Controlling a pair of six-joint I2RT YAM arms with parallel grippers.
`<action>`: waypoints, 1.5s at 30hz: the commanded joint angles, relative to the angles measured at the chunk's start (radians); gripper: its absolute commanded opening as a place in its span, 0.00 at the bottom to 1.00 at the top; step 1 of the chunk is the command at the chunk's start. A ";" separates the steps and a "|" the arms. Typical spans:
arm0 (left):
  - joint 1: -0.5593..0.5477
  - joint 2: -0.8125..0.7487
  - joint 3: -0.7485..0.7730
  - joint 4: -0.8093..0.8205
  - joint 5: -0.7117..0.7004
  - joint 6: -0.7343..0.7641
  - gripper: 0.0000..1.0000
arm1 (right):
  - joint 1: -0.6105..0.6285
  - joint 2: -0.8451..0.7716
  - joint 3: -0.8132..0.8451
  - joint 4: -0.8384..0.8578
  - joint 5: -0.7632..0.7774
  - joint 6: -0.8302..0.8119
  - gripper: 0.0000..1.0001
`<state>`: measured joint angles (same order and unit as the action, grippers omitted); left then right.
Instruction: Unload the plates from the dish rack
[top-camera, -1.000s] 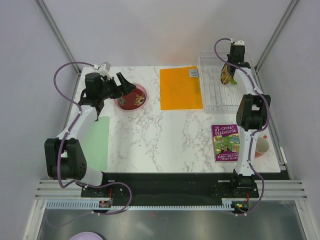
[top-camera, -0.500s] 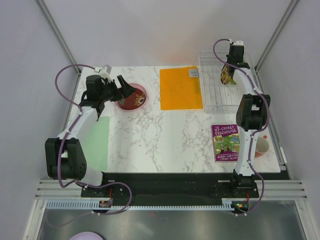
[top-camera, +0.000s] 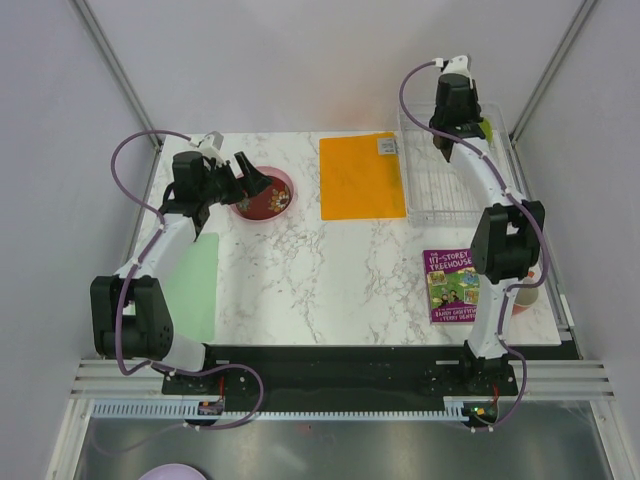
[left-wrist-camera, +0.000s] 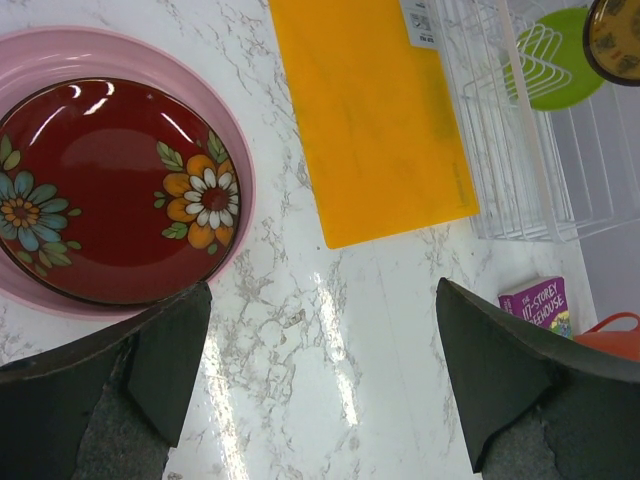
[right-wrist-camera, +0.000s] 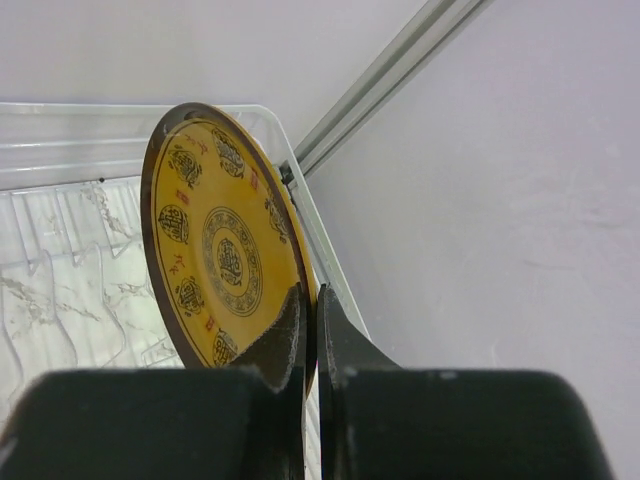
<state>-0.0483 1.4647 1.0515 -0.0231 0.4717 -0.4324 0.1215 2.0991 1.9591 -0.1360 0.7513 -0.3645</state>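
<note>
The dark red flowered plate (left-wrist-camera: 100, 190) lies stacked in the pink plate (left-wrist-camera: 240, 150) on the table at the left; both also show in the top view (top-camera: 263, 195). My left gripper (left-wrist-camera: 320, 300) is open and empty, just beside that stack. My right gripper (right-wrist-camera: 310, 300) is shut on the rim of the yellow patterned plate (right-wrist-camera: 220, 250) and holds it upright above the clear dish rack (top-camera: 440, 180). The lime green plate (left-wrist-camera: 560, 60) stands in the rack at its far end.
An orange mat (top-camera: 362, 175) lies left of the rack. A purple book (top-camera: 452, 285) and an orange mug (top-camera: 525, 295) sit at the near right. A pale green mat (top-camera: 190, 285) lies at the near left. The cell's wall is close behind the rack.
My right gripper has risen with the yellow plate, lifting it up out of the rack; the lime green plate now shows behind it. The left gripper has barely moved.
</note>
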 joint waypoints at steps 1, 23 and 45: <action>-0.005 -0.038 0.001 0.017 -0.002 0.021 1.00 | 0.021 -0.120 -0.046 0.092 0.074 -0.035 0.00; -0.018 0.103 -0.051 0.360 0.186 -0.176 1.00 | 0.207 -0.419 -0.376 -0.028 -0.809 0.708 0.00; -0.113 0.194 -0.076 0.580 0.168 -0.273 0.70 | 0.359 -0.398 -0.539 0.177 -0.998 0.943 0.00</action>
<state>-0.1604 1.6497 0.9672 0.4889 0.6346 -0.6781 0.4747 1.7100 1.4361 -0.0605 -0.1875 0.5156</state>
